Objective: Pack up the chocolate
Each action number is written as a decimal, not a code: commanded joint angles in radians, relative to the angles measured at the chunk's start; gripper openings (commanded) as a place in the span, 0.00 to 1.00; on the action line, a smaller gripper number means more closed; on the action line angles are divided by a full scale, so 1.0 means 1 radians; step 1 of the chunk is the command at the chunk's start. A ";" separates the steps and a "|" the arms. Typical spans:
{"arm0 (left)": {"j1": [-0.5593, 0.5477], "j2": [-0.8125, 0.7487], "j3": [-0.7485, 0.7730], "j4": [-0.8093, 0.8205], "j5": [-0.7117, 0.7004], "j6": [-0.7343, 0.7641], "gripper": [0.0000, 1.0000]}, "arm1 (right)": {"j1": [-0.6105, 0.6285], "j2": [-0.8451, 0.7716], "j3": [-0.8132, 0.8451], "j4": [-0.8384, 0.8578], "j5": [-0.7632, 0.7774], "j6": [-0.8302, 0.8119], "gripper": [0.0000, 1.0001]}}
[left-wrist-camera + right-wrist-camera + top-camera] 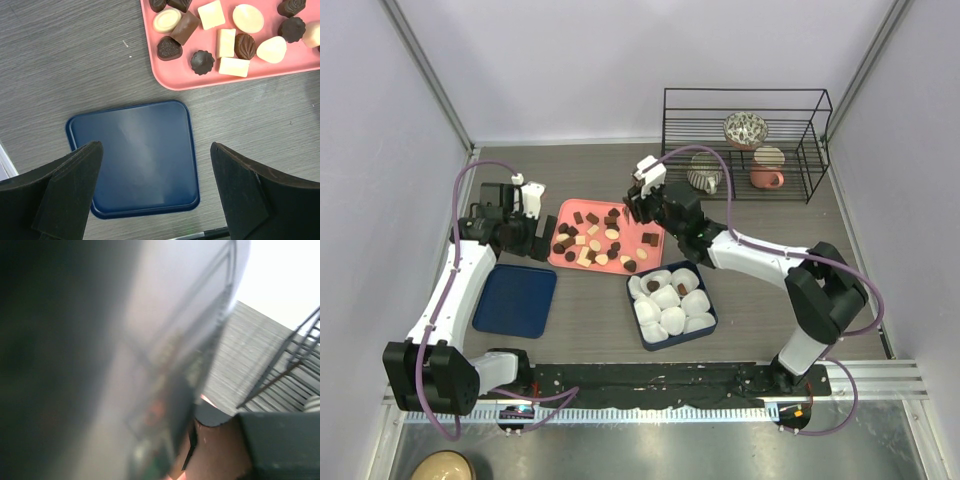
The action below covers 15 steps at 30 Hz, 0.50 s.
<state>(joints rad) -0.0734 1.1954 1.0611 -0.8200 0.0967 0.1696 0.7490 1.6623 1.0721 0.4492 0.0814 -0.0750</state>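
Pink tray [280,65] holds glossy moulded chocolate [202,62] (round, blocky, fluted).

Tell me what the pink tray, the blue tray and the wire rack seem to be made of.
Pink tray: likely plastic, matte, with a smooth moulded rounded rim. Blue tray: probably plastic or coated metal, semi-gloss; it shows a soft light sheen. Wire rack: thin black rods, apparently painted or coated metal wire.

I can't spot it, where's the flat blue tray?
Top view, left side: the flat blue tray lies on the table, just near-left of the pink tray.
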 commanded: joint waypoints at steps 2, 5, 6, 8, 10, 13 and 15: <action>0.003 -0.013 0.013 0.007 -0.008 0.010 0.94 | 0.029 -0.012 0.009 0.042 -0.069 0.017 0.39; 0.004 -0.010 0.010 0.008 -0.009 0.010 0.94 | 0.050 0.010 0.015 0.054 -0.104 0.017 0.40; 0.004 -0.010 0.008 0.010 -0.008 0.011 0.94 | 0.058 0.022 0.023 0.055 -0.106 0.018 0.41; 0.003 -0.010 0.007 0.012 -0.009 0.013 0.94 | 0.061 0.036 0.034 0.060 -0.112 0.018 0.43; 0.003 -0.010 0.005 0.012 -0.011 0.011 0.94 | 0.066 0.056 0.049 0.069 -0.114 0.018 0.45; 0.003 -0.014 0.004 0.012 -0.011 0.015 0.94 | 0.066 0.088 0.072 0.074 -0.118 0.021 0.51; 0.004 -0.016 0.002 0.012 -0.012 0.016 0.94 | 0.066 0.108 0.087 0.074 -0.117 0.020 0.52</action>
<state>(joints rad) -0.0734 1.1954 1.0611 -0.8200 0.0948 0.1699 0.8162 1.7470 1.0889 0.4553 -0.0238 -0.0643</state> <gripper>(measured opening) 0.939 0.517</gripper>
